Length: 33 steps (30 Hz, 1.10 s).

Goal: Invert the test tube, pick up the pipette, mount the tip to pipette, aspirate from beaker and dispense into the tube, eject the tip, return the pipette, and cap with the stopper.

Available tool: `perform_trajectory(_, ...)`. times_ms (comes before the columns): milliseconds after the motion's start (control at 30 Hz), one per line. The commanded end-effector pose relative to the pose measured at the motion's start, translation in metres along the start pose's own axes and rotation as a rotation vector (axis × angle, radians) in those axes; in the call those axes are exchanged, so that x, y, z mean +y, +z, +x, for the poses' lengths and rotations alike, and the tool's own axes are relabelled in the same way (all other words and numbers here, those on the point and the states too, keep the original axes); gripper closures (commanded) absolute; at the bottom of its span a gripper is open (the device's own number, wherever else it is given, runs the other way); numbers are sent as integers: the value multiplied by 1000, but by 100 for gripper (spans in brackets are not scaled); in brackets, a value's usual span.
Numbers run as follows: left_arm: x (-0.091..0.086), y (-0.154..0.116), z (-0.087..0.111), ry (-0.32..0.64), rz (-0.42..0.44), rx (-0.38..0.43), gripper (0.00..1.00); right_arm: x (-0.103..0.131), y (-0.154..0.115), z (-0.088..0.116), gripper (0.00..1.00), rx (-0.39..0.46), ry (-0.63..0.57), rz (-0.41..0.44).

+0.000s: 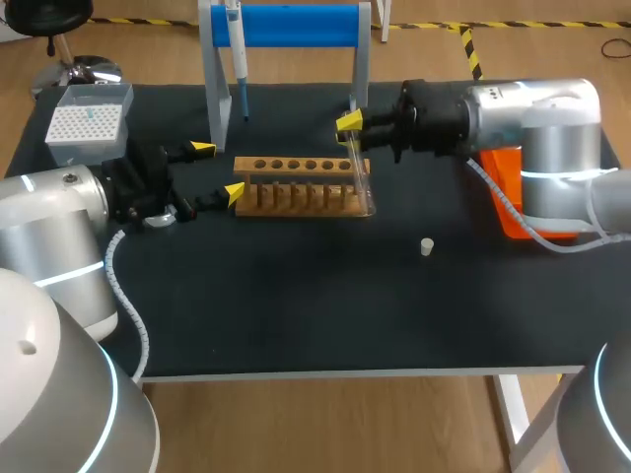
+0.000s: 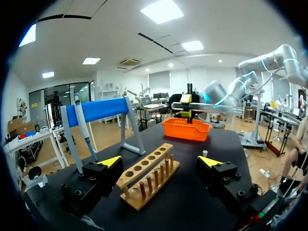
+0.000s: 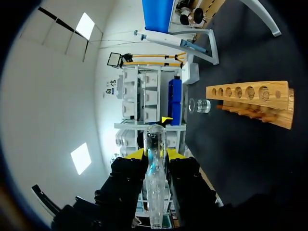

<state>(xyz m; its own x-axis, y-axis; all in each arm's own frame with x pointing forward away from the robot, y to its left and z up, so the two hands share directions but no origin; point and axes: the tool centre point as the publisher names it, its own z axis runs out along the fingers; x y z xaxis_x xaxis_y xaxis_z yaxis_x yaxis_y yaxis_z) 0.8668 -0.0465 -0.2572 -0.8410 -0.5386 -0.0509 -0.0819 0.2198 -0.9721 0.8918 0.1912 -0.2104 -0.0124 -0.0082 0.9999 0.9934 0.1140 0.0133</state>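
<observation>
A clear test tube [image 1: 361, 177] is held nearly level at the right end of the wooden rack [image 1: 301, 185], with my right gripper [image 1: 350, 123] shut on it. In the right wrist view the test tube [image 3: 155, 178] runs between the fingers, with the rack [image 3: 252, 96] and a glass beaker [image 3: 199, 106] ahead. My left gripper [image 1: 219, 170] stands open at the rack's left end, nothing between its fingers. From the left wrist view the rack [image 2: 147, 178] lies ahead of that gripper [image 2: 160, 162]. The pipette [image 1: 237, 59] hangs on the blue stand [image 1: 286, 25]. A small white stopper [image 1: 427, 246] lies on the mat.
A tip box [image 1: 89, 123] stands at the back left and an orange bin [image 1: 513, 197] at the right under my right arm. The stand's grey legs [image 1: 215, 89] rise just behind the rack. The black mat [image 1: 315, 305] covers the whole table top.
</observation>
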Motion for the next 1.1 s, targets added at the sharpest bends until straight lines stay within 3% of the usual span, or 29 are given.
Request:
perform_trajectory(33, 0, 1, 1, 1, -1, -5, 0, 0, -1, 1, 100, -3, 0, 1)
perform_trajectory(133, 0, 1, 1, 1, -1, -5, 0, 0, -1, 1, 100, -3, 0, 1)
perform_trajectory(367, -8, 2, -1, 308, 116, 58, 0, 0, -1, 1, 100, -3, 0, 1)
perform_trajectory(467, -12, 0, -2, 432, 166, 130, 0, 0, -1, 1, 100, -3, 0, 1)
perform_trajectory(600, -24, -9, -1, 581, 296, 209, 0, 0, -1, 1, 100, -3, 0, 1)
perform_trajectory(667, -30, -8, -7, 576, 230, 173, 0, 0, -1, 1, 100, -3, 0, 1)
perform_trajectory(1067, -30, -8, -7, 576, 230, 173, 0, 0, -1, 1, 100, -3, 0, 1)
perform_trajectory(1100, -32, -7, -5, 623, 264, 145, 0, 0, -1, 1, 100, -3, 0, 1)
